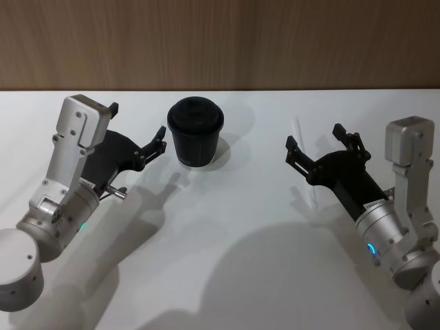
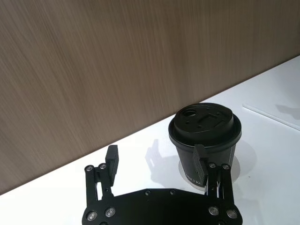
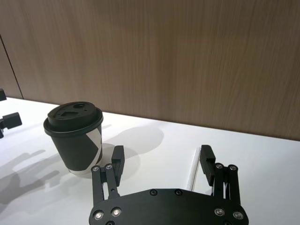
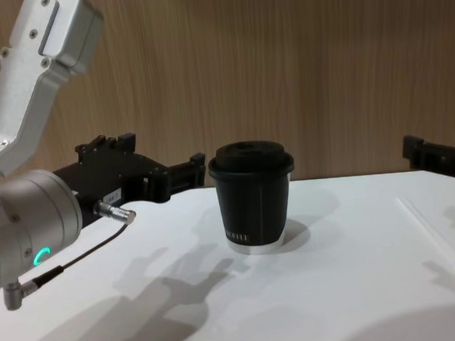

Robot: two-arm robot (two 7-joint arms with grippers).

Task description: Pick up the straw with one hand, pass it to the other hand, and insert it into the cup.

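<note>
On the white table (image 1: 227,234), the right gripper (image 1: 315,137) hovers to the right of the cup (image 1: 196,134), fingers spread apart astride the straw (image 4: 435,238). The straw lies flat on the tabletop, also right of the cup; whether a fingertip touches it is hard to tell. Just left of the cup, the left gripper (image 1: 136,126) hangs with fingers parted, holding nothing. A wood-grain wall (image 1: 220,41) runs behind the cup.

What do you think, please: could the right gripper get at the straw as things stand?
Probably yes. The right gripper hangs open just above the straw, which lies flat on the table between its fingers. The cup stands well off to one side, so nothing seems to block a descent.
</note>
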